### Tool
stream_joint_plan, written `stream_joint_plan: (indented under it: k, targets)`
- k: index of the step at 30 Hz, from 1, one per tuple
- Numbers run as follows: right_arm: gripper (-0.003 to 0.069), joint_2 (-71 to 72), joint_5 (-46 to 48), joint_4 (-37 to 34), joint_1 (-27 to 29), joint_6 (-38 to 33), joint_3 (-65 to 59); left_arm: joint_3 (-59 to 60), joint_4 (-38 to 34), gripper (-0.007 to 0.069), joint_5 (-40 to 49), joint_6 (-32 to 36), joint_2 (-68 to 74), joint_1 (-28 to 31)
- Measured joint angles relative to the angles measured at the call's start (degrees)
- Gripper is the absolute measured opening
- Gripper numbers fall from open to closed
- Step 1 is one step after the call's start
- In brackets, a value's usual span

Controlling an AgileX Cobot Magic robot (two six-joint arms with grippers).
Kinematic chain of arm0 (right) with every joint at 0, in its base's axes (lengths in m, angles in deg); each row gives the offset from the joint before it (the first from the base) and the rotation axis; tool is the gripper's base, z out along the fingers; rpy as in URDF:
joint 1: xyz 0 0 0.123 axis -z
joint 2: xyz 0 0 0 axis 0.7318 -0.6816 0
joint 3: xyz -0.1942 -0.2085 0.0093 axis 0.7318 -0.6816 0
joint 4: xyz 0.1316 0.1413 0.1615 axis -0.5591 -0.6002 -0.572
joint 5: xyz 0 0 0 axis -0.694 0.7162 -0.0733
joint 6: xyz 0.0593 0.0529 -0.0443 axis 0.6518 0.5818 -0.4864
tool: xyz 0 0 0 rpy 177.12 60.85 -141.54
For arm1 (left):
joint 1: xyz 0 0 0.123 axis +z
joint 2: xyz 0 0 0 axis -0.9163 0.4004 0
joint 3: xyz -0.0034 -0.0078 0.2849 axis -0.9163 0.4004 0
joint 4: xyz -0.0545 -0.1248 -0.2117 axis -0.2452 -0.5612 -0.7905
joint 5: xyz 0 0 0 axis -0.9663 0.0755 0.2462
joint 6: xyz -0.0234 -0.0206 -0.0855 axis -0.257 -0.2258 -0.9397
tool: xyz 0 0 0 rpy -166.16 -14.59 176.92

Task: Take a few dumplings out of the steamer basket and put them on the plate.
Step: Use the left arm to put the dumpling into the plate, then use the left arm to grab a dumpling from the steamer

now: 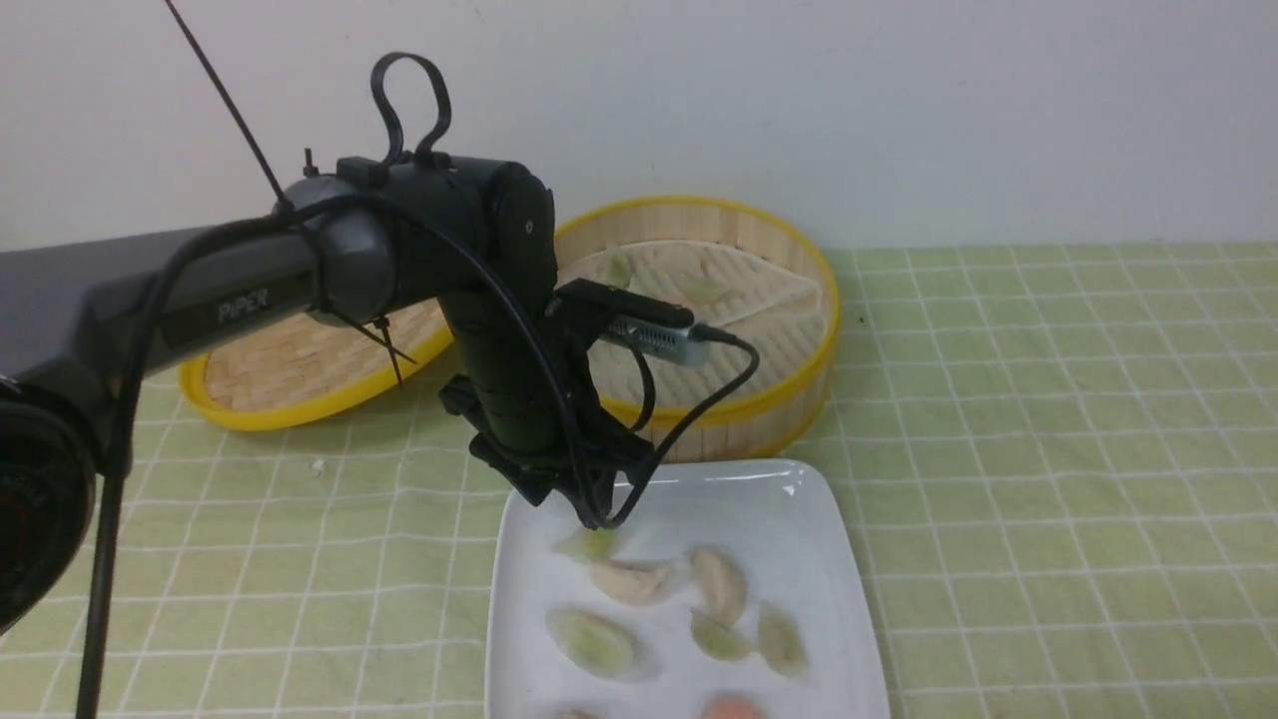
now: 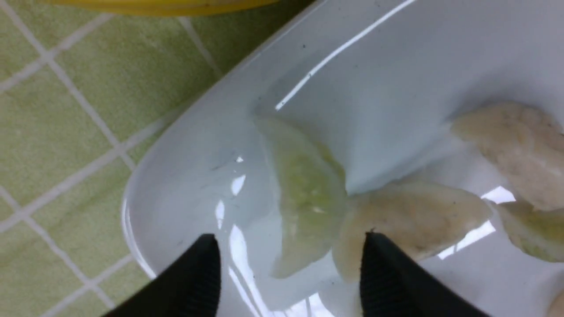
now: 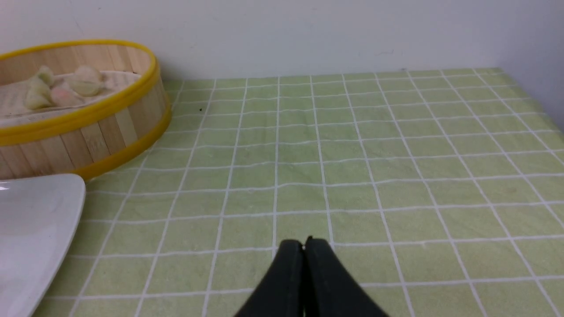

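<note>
My left gripper [image 1: 591, 519] hangs open just over the far left corner of the white plate [image 1: 799, 499]. In the left wrist view its jaws [image 2: 288, 246] stand wide apart, and a pale green dumpling [image 2: 304, 193] lies on the plate [image 2: 189, 176] between and beyond them, touching a beige one [image 2: 410, 220]. That green dumpling [image 1: 589, 542] shows under the gripper in the front view. Three more green dumplings [image 1: 592, 642] lie nearer on the plate. The steamer basket [image 1: 789, 399] behind holds several dumplings [image 1: 704, 290], one of them pinkish. My right gripper [image 3: 304, 246] is shut and empty over the cloth.
Two beige dumplings [image 1: 631, 579] and a pinkish one [image 1: 734, 709] also lie on the plate. The shallow woven lid [image 1: 300, 369] lies at the back left behind my left arm. A green checked cloth [image 3: 352, 154] covers the table. The wall stands close behind the basket.
</note>
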Motion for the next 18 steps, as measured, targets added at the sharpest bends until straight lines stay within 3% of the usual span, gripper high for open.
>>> stream_joint_plan:
  k: [5, 18]
  targets:
    - [-0.0015, 0.00, 0.00, 0.00, 0.00, 0.00, 0.00, -6.08, 0.71, 0.0507, -0.16, -0.12, 0.25, 0.00]
    - [-0.0015, 0.00, 0.00, 0.00, 0.00, 0.00, 0.00, -26.78, 11.47, 0.0487, -16.55, -14.83, 8.05, 0.00]
